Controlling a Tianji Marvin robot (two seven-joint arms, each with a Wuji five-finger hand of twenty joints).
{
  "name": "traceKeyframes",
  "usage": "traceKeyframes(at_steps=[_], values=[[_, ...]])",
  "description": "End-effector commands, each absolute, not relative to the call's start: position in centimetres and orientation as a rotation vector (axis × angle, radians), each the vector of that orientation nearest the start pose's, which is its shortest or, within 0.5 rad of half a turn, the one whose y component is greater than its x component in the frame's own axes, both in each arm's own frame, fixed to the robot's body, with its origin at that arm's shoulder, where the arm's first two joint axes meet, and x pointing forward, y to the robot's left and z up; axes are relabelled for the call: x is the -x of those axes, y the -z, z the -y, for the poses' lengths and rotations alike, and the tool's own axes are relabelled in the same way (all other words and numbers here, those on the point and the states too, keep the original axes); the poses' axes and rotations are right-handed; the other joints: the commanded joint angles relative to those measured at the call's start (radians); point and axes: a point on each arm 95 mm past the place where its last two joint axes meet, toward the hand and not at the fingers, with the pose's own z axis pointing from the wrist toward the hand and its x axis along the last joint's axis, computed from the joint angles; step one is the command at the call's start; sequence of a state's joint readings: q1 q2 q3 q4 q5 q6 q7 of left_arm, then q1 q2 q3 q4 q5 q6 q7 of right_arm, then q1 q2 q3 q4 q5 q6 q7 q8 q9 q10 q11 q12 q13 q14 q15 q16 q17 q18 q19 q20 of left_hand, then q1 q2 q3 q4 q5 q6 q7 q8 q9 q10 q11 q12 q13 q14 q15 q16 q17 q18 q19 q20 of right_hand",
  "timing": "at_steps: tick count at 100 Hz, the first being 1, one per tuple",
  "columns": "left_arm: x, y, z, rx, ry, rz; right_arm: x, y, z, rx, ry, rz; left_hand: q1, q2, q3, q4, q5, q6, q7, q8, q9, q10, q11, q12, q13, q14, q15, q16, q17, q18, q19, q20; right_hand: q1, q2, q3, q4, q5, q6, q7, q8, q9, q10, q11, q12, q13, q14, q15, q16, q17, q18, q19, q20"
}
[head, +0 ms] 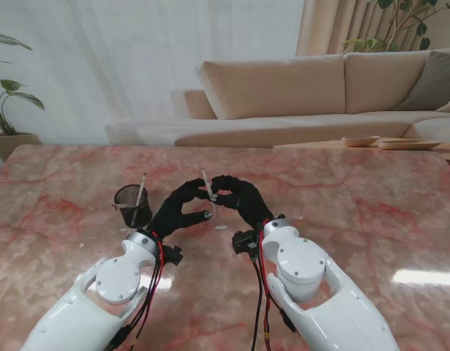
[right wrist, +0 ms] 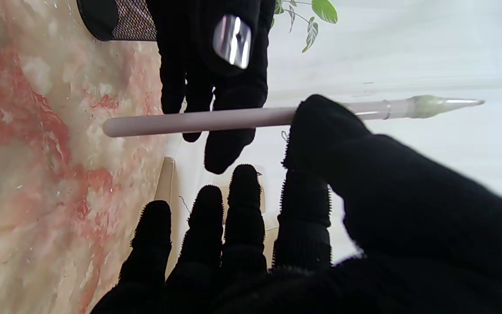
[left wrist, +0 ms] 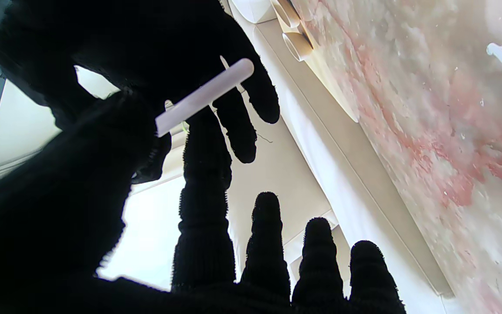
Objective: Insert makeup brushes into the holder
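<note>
Makeup brush [right wrist: 216,120] unlabelled, pinched by right hand [head: 239,197], left hand [head: 182,208] fingers spread, touching it.

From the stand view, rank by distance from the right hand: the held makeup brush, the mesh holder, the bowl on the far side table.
1. Makeup brush: pinched at the right hand.
2. Mesh holder: on the table, to my left.
3. Bowl: far right, beyond the table.
</note>
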State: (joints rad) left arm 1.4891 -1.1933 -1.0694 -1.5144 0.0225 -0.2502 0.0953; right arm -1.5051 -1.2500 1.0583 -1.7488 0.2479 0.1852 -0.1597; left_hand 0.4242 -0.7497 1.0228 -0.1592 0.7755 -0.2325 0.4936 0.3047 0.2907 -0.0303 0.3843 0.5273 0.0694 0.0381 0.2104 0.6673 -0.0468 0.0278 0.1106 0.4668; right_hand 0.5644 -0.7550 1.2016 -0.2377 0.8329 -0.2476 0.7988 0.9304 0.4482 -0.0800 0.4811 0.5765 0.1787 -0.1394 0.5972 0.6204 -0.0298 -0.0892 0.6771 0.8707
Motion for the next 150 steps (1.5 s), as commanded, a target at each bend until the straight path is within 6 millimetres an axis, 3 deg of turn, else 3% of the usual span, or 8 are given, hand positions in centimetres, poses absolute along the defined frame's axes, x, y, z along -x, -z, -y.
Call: traceKeyframes(at_steps=[1,17,36,50,81,89,115,150], values=[[-40.26,32.53,7.35,1.949,2.386,-0.850,-39.10,28.42,-11.12,2.149,1.925,0.514,-0.018,-0.040,0.042,-0.038,0.044,-0.065,0.036,0.017,0.023,-0.042,0.019,0.015,0.001,0.005,0.034,0.009,-0.007,-0.008,0.001,0.001,0.041,0.035,0.024,0.045,0.085,-0.014,0.094,0.030,-0.014,-0.004,-0.005,-0.014,-0.020,-0.016,0.002,-0.002,-0.007,-0.043,-0.009,0.034],[-40.35,32.57,7.40,1.947,2.408,-0.843,-39.02,28.53,-11.19,2.152,1.909,0.523,-0.002,-0.049,0.044,-0.039,0.082,-0.082,0.061,0.025,0.039,-0.050,0.020,0.014,0.003,0.004,0.044,0.006,-0.009,-0.010,0.003,0.005,0.044,0.036,0.021,0.046,0.084,-0.012,0.094,0.031,-0.012,-0.003,-0.003,-0.012,-0.020,-0.014,0.001,-0.003,-0.008,-0.043,-0.011,0.036],[-40.38,32.67,7.32,1.951,2.415,-0.827,-39.06,28.49,-11.21,2.153,1.904,0.532,0.069,-0.076,-0.018,-0.148,0.125,-0.119,0.117,-0.016,0.072,-0.058,0.024,0.013,0.014,0.002,0.062,-0.007,-0.007,-0.011,-0.001,0.005,0.044,0.038,0.019,0.046,0.083,-0.012,0.094,0.031,-0.011,-0.003,-0.001,-0.008,-0.020,-0.014,0.000,-0.003,-0.009,-0.042,-0.014,0.038],[-40.36,32.77,7.28,1.949,2.417,-0.818,-39.05,28.49,-11.26,2.153,1.897,0.539,0.122,-0.089,-0.075,-0.164,0.154,-0.155,0.221,-0.087,0.098,-0.072,0.029,0.016,0.024,-0.002,0.070,-0.009,-0.007,-0.014,-0.002,0.004,0.046,0.039,0.018,0.046,0.081,-0.013,0.095,0.032,-0.012,-0.003,-0.001,-0.006,-0.020,-0.014,0.000,-0.003,-0.009,-0.042,-0.016,0.039],[-40.41,32.77,7.30,1.949,2.426,-0.797,-39.02,28.52,-11.29,2.158,1.888,0.543,0.176,-0.006,-0.109,-0.129,0.207,-0.170,0.320,-0.150,0.131,-0.087,0.041,0.019,0.038,-0.011,0.084,-0.008,-0.005,-0.025,0.001,0.006,0.049,0.041,0.014,0.047,0.079,-0.009,0.095,0.034,-0.014,-0.003,0.000,-0.001,-0.021,-0.014,0.000,-0.002,-0.011,-0.042,-0.020,0.042],[-40.38,32.80,7.29,1.959,2.429,-0.804,-39.04,28.57,-11.28,2.159,1.885,0.548,0.213,0.041,-0.169,-0.101,0.201,-0.166,0.343,-0.171,0.125,-0.088,0.036,0.016,0.032,-0.015,0.085,-0.012,-0.003,-0.030,-0.007,-0.003,0.049,0.042,0.014,0.047,0.079,-0.009,0.095,0.034,-0.014,-0.004,0.000,0.000,-0.021,-0.014,0.000,-0.002,-0.011,-0.042,-0.021,0.043],[-40.31,32.85,7.31,1.983,2.433,-0.807,-39.02,28.65,-11.25,2.159,1.880,0.551,0.249,0.141,-0.229,-0.059,0.204,-0.154,0.428,-0.141,0.108,-0.086,0.038,0.018,0.022,-0.026,0.089,-0.012,0.001,-0.045,-0.010,-0.016,0.051,0.044,0.011,0.047,0.078,-0.009,0.095,0.036,-0.015,-0.002,-0.001,0.002,-0.024,-0.013,-0.003,-0.002,-0.013,-0.042,-0.026,0.046],[-40.25,32.80,7.22,2.022,2.442,-0.825,-39.06,28.84,-11.07,2.168,1.880,0.530,0.315,0.242,-0.316,-0.021,0.121,-0.137,0.378,0.170,0.040,-0.089,0.033,0.021,0.002,-0.041,0.047,-0.013,0.008,-0.061,-0.028,-0.067,0.055,0.062,-0.005,0.043,0.063,-0.016,0.092,0.048,-0.019,-0.004,-0.003,0.005,-0.027,-0.014,-0.004,0.001,-0.017,-0.044,-0.031,0.051]])
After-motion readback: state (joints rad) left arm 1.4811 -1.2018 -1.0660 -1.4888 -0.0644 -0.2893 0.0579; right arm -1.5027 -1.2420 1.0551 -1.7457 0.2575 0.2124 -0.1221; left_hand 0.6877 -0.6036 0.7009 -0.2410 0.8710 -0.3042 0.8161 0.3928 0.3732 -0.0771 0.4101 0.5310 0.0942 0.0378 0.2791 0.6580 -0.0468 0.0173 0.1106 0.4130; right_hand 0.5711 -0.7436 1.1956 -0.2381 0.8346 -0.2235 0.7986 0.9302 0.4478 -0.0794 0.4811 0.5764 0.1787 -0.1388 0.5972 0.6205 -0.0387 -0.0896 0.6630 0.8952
